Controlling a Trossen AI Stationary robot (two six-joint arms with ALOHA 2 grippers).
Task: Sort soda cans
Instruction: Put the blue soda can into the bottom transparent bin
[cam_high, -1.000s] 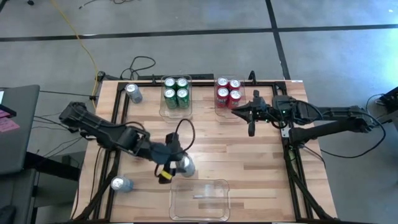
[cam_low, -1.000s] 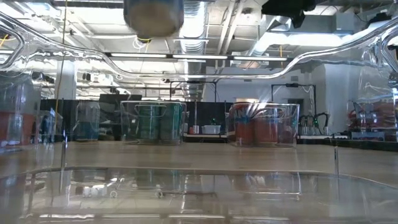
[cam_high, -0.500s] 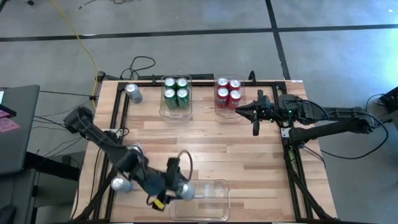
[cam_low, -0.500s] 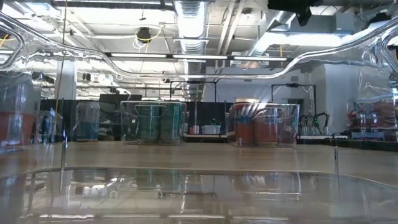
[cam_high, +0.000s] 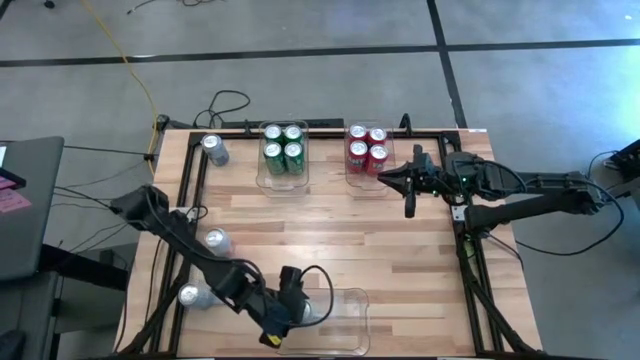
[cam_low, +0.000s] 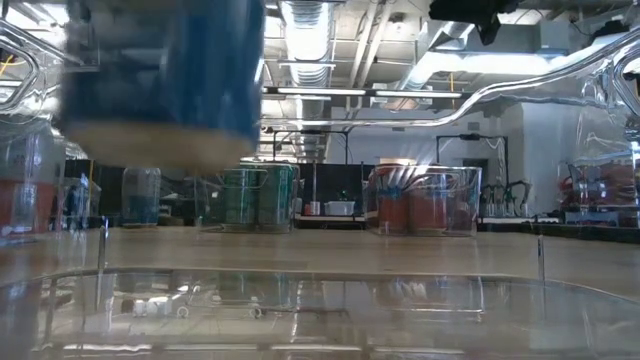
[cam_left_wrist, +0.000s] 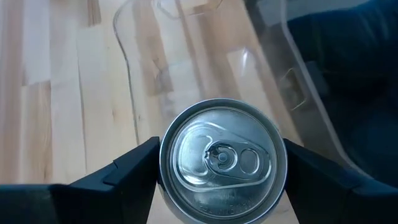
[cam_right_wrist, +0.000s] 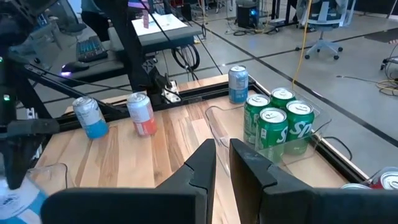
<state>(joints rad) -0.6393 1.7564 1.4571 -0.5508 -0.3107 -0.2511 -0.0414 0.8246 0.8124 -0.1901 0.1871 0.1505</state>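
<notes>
While left pincer (cam_left_wrist: 219, 180) grasps a round silver can (cam_left_wrist: 222, 160) — clear bin (cam_high: 345, 303) below, right pincer (cam_right_wrist: 222, 163) slightly open.

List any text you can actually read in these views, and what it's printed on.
"Sp": partial white lettering on the front green can in the clear bin, seen in the right wrist view; the rest is cut off.
Silver cans: markings blurred, unreadable.
Held can in the left gripper: its plain top and blue side show, no text.
</notes>
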